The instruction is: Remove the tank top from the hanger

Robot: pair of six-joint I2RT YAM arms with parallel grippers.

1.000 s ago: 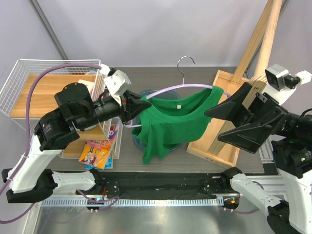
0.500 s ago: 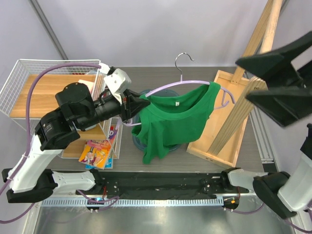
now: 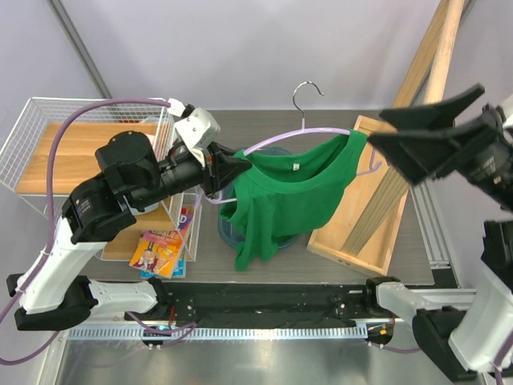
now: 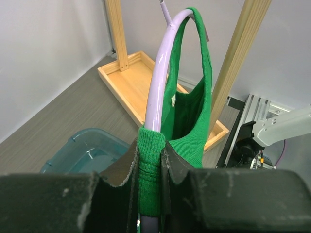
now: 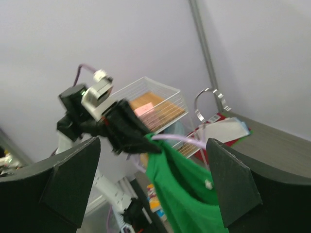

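Two hands listed. Left hand (image 3: 227, 166): clenched on one shoulder strap of the tank top (image 3: 284, 200) together with the hanger (image 3: 304, 128) arm inside it. The wrist view shows green fabric and lilac rod pinched between both fingers (image 4: 177, 167). Right hand (image 3: 377, 126): released, jaws wide, raised to the right of the garment, touching nothing. Tank top: hanging in the air above the tabletop (image 3: 256, 122), far strap on the hanger's other arm, body drooping over a teal bin (image 3: 227, 233). Hanger: tilted, silver hook uppermost. Also present: wire basket (image 3: 32, 132), wooden tray (image 3: 353, 241), colourful packet (image 3: 156, 253).
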